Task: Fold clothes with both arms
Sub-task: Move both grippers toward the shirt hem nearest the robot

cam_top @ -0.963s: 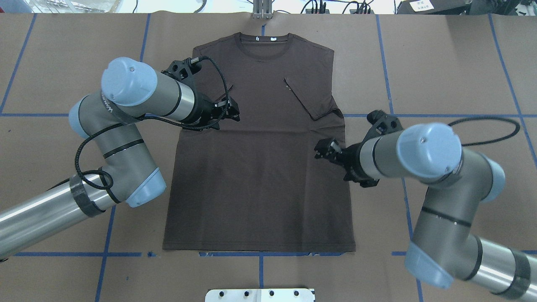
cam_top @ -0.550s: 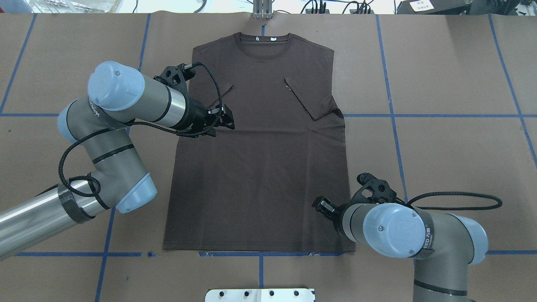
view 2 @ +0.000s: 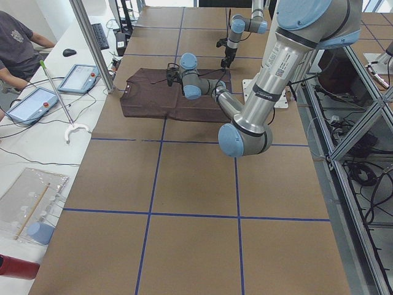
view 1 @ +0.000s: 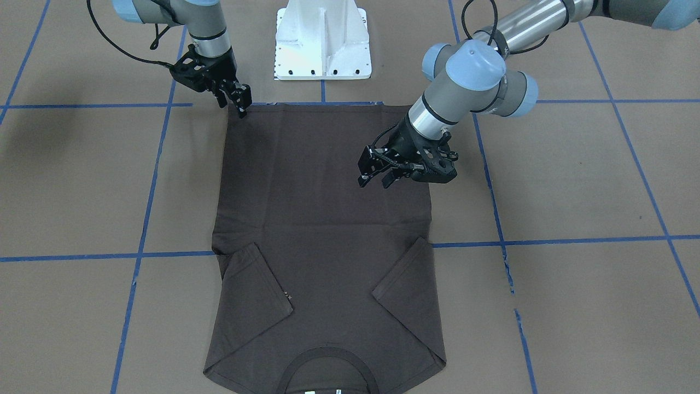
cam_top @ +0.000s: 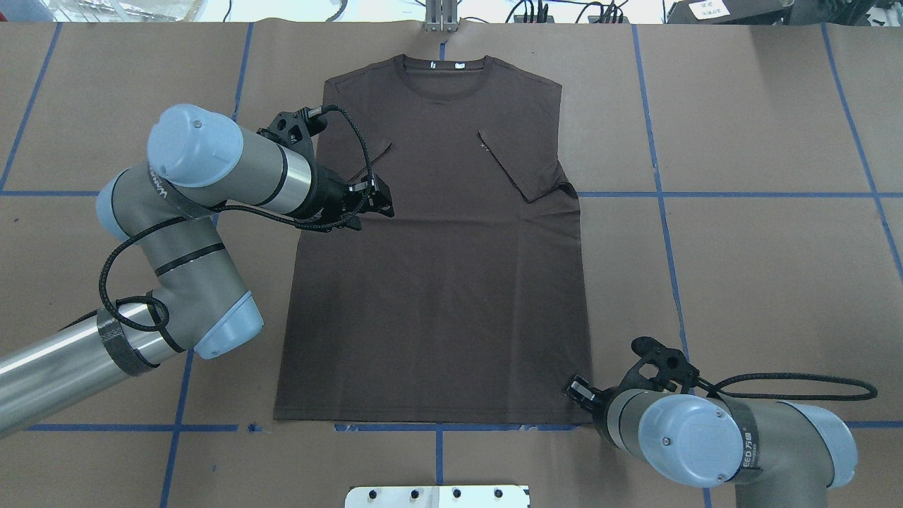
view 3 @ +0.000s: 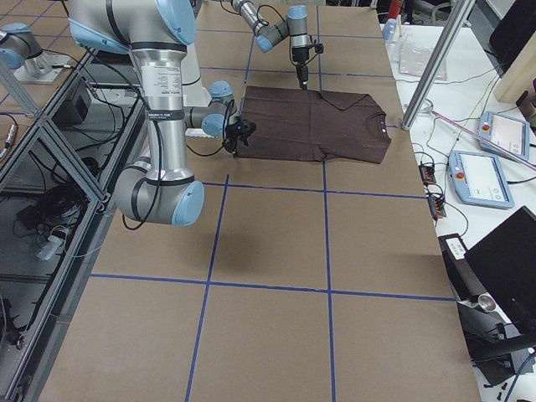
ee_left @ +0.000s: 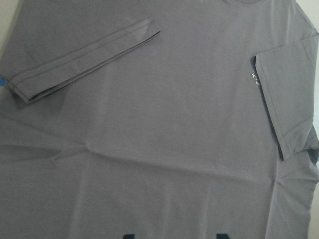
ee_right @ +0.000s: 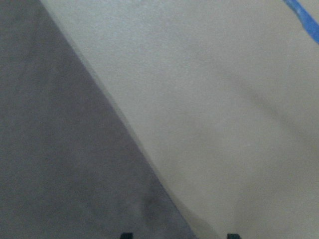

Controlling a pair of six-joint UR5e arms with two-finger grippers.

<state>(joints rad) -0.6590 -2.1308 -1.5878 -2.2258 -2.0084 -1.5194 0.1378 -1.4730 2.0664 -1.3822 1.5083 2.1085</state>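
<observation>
So the dark brown T-shirt [cam_top: 437,282] was lying flat and front-up on the paper-covered table [cam_top: 741,141]. Its left-side sleeve [view 1: 407,279] and right-side sleeve [view 1: 257,284] were both folded in over the chest. The collar [cam_top: 444,77] was at the shirt's far end from the robot, and the tiny pale lettering [ee_left: 255,79] peeked out right beside the right-side sleeve's edge.

The left gripper [view 1: 374,179] hung over the shirt's middle, toward its left side and a bit hem-ward of that sleeve. Its fingers were spread with nothing in them. The right gripper [view 1: 241,108] was down at the shirt's right hem corner, fingers also apart and empty. From its wrist cam the shirt's edge ran between the fingertips, but I couldn't tell if it was actually touching the cloth.

The white pedestal base [view 1: 322,44] sat just off the shirt's hem.
</observation>
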